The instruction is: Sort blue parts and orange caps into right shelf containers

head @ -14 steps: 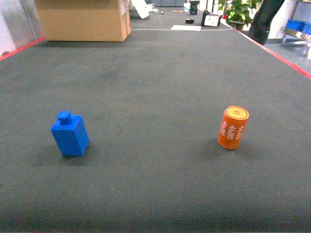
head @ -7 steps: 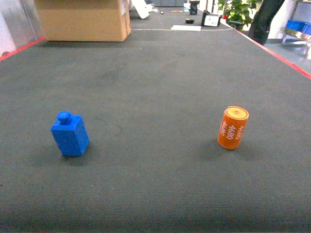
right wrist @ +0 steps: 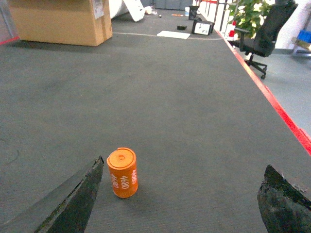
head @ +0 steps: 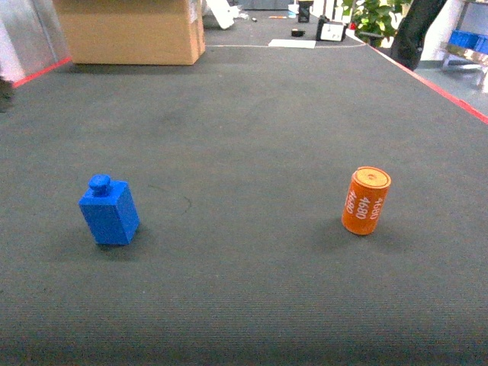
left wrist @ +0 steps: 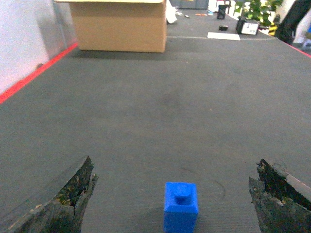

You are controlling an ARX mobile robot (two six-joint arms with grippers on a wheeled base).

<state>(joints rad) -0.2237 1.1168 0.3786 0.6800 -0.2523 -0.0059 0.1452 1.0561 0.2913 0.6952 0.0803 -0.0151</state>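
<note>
Blue part (head: 109, 211) stands knob-up near the mat's (head: 252, 137) left edge; orange cap (head: 366, 200) stands upright toward the right edge. Both grippers gape wide, empty.

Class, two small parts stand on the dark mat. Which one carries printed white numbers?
The orange cap, standing on the right of the head view, has white numbers on its side. The blue part on the left is plain.

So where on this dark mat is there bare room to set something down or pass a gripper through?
The widest bare stretch lies between the blue part and the orange cap, running back to the cardboard box. The mat in front of both pieces is also bare. Clutter sits only at the far end, near the box and the potted plant. Nothing is crowded close by.
</note>
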